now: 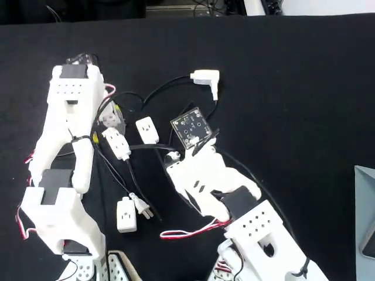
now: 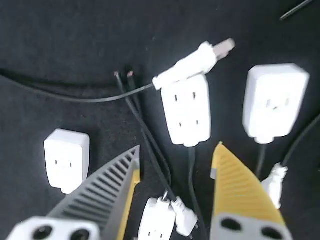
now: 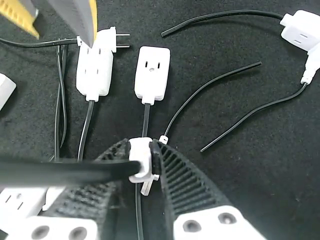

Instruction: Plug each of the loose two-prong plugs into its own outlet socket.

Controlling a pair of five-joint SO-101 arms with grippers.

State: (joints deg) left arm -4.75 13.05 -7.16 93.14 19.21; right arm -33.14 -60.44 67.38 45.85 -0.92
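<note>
My right gripper (image 3: pixel 141 146) is shut on a small white two-prong plug (image 3: pixel 140 165), its black cord running across one finger. It sits just short of a single white socket (image 3: pixel 152 72), next to a double socket (image 3: pixel 95 62). From the high view this gripper (image 1: pixel 174 159) lies at the table's middle, below that single socket (image 1: pixel 146 130). My left gripper (image 2: pixel 177 150) stands open, its yellow fingers (image 2: pixel 232 175) either side of the double socket (image 2: pixel 186 112). A loose plug (image 2: pixel 192 62) lies across that socket's far end. In the high view the left gripper (image 1: pixel 113 119) hovers above the double socket (image 1: pixel 117 144).
More white sockets lie around: one by a loose plug (image 1: pixel 142 206) at the lower left (image 1: pixel 126 214), one at the back (image 1: pixel 205 77). Thin black cords (image 1: pixel 158 88) cross the black table. A grey box (image 1: pixel 364 216) stands at the right edge.
</note>
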